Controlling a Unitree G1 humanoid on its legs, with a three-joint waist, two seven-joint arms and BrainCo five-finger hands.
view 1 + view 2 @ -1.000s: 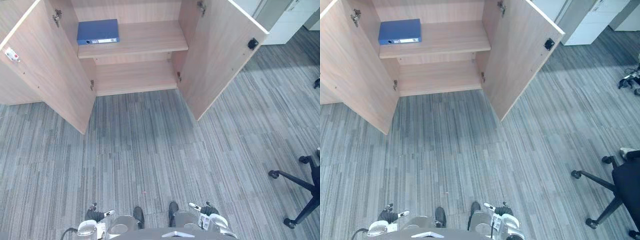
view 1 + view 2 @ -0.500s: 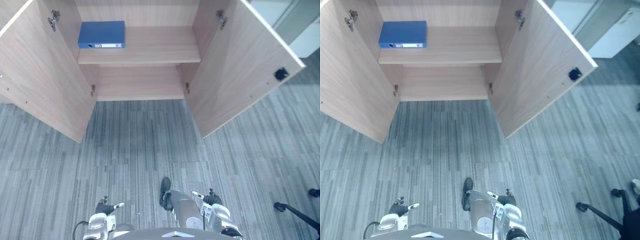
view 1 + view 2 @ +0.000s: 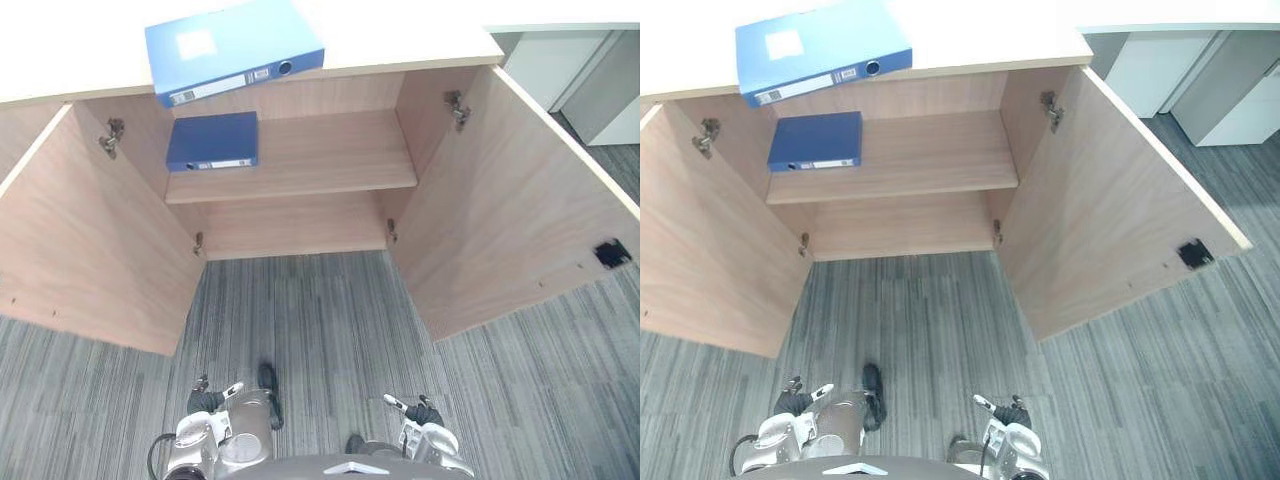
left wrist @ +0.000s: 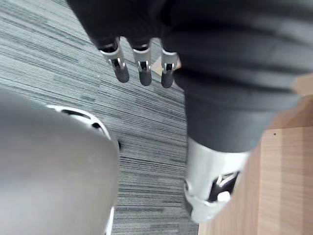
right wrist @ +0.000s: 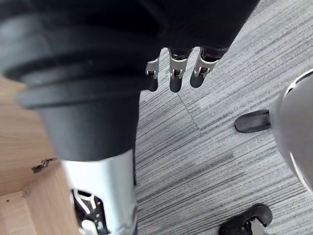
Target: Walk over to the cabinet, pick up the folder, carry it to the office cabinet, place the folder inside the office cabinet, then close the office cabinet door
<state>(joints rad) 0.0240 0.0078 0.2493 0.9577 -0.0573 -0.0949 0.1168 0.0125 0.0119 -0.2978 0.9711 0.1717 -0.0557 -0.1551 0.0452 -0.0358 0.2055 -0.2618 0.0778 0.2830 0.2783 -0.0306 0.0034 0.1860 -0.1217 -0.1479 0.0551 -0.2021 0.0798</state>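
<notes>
Left eye view: left hand and right hand hang slack, empty; the top folder and the shelf folder look alike, so a wrong pick is possible.

Office (grey carpet, wooden cabinet)

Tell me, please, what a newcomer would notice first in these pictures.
A blue folder lies on top of the cabinet, whose two doors stand wide open. A second folder lies flat at the left end of its upper shelf. The left hand and right hand hang open and empty.
</notes>
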